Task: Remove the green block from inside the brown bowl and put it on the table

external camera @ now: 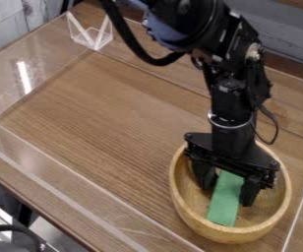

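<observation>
The green block lies inside the brown bowl, which sits on the table at the front right. The block's near end points toward the bowl's front rim; its far end is hidden behind the gripper. My black gripper points straight down into the bowl, open, with one finger on each side of the block's far half. Whether the fingers touch the block cannot be told.
Low clear acrylic walls border the tabletop at the front and left. A small clear stand sits at the back left corner. Bare wood spreads to the left of the bowl.
</observation>
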Available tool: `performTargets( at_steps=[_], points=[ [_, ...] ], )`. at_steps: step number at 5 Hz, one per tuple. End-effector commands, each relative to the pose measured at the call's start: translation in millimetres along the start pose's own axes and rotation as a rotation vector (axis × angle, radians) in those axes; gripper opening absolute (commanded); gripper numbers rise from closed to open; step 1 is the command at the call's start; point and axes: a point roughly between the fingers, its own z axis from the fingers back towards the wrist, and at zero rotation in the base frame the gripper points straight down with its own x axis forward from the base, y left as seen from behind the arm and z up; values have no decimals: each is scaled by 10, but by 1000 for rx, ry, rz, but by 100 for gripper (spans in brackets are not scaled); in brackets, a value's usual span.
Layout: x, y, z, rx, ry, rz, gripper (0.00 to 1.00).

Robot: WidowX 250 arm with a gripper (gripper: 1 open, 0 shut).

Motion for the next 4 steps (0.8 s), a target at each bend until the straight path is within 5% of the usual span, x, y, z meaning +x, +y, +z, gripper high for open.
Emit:
performTargets(
  at_steps=[1, 4],
  points=[
    [64, -10, 61, -12, -38, 6, 0],
    [7, -14, 198, -11, -12, 15, 0]
  ],
)
